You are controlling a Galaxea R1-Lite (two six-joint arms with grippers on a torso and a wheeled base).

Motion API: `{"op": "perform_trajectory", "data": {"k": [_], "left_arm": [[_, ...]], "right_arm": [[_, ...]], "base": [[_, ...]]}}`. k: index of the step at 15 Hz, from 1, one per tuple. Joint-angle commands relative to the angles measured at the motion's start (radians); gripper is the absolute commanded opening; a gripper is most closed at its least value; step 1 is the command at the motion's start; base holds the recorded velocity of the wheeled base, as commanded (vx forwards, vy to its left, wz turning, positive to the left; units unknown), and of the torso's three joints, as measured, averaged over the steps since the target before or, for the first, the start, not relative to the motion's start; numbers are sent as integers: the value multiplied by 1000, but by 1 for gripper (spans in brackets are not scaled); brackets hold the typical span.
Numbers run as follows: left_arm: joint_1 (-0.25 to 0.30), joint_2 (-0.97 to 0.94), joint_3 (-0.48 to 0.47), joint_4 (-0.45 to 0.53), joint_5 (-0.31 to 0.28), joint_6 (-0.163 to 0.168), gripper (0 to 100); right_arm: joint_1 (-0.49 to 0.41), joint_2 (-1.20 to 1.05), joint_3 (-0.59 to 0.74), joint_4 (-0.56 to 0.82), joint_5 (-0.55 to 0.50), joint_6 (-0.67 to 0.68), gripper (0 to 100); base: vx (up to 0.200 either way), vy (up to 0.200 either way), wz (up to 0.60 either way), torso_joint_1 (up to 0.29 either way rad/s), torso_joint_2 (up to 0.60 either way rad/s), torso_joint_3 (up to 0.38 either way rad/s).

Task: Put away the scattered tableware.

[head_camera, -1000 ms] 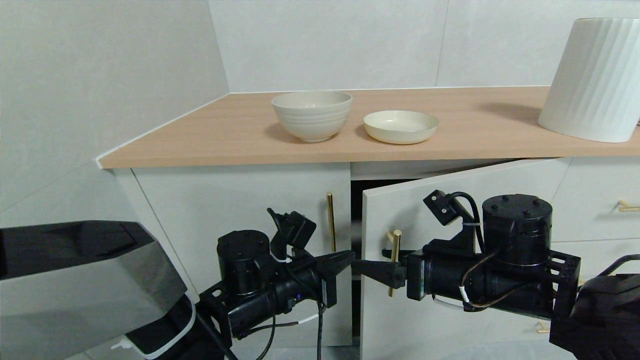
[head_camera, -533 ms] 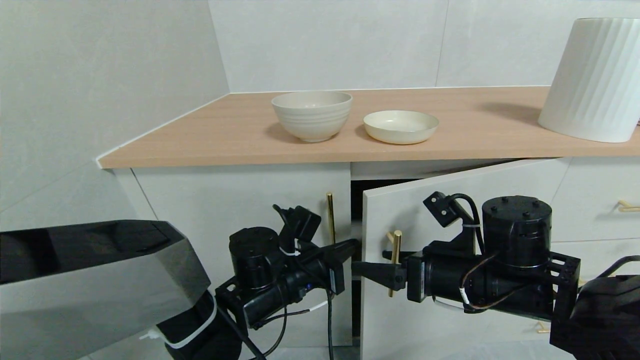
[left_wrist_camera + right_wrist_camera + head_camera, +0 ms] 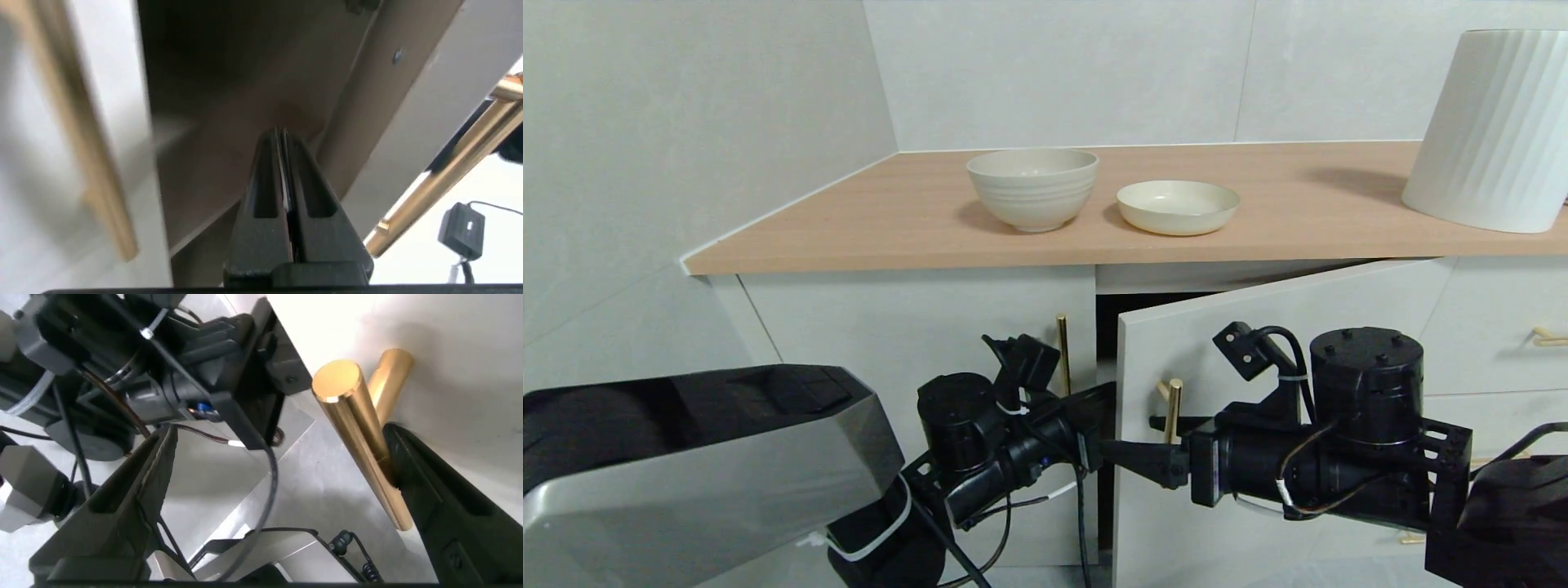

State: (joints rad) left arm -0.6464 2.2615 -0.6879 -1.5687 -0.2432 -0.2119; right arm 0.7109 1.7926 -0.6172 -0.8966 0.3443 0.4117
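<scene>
Tableware is sitting on the light wooden bench (image 3: 866, 220): ribbed cream ceramic bowl (image 3: 1032, 188) beside shallow cream dish (image 3: 1177, 207), not touching. White cabinet door (image 3: 1258, 327) is being hooked ajar by the right pincer (image 3: 1131, 453), its fingers spread wide around the brass bar handle (image 3: 1172, 408), not clamped. Left pincer (image 3: 278, 139), pressed closed and empty, is being pointed into the dark gap at the door's free edge, likely for levering. Clearance between the two pincers is being kept very tight.

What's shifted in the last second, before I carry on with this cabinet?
The left gripper, fingers shut, pushed forward and up into the dark gap beside the edge of the open door. The right gripper, open around the brass handle, sank slightly and otherwise barely moved. Nothing was taken hold of or let go. The bowl and the shallow dish stayed put on the counter.
</scene>
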Motion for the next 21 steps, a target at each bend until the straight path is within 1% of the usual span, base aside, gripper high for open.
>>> {"op": "perform_trajectory", "data": {"k": [1,5,6,9,10,13,14,15,16,17,19,21], "left_arm": [[-7,30,-25,-2,-1,-3,0],[-22,36,-45,-2,-4,-3,0],[-24,36,-64,-2,-5,-3,0],[-38,24,-91,1,-7,-1,0],[-42,-2,-102,59,-8,-1,0],[-42,-28,-125,91,-15,-1,0],[-42,-48,-127,127,-39,-1,0],[-42,-54,-128,147,-53,-1,0],[-42,-82,-134,207,-96,-3,0],[-44,-82,-142,214,-108,-3,0],[-45,-80,-131,214,-105,-3,0],[-47,-72,-128,214,-105,-3,0]], "right_arm": [[-8,-7,2,-1,-4,-1,100],[-59,-58,48,-1,-4,-70,100],[-68,-64,59,-1,-4,-88,100],[-71,-68,68,-1,-8,-96,100],[-73,-105,94,-1,-27,-102,100],[-71,-214,180,11,-27,-108,100],[-67,-275,243,42,-27,-108,100],[-65,-294,260,56,-28,-108,100],[-28,-344,297,108,-33,-106,100],[-1,-375,306,156,-59,-106,100],[45,-387,309,199,-117,-106,100],[91,-375,332,203,-126,-108,100]], "base": [[0,0,0,0,0,0],[0,0,0,0,0,0],[0,0,0,0,0,0],[0,0,0,0,0,0],[0,0,0,0,0,0],[0,0,0,0,0,0],[0,0,0,0,0,0],[0,0,0,0,0,0],[0,0,0,0,0,0],[0,0,0,0,0,0],[0,0,0,0,0,0],[0,0,0,0,0,0]]}}
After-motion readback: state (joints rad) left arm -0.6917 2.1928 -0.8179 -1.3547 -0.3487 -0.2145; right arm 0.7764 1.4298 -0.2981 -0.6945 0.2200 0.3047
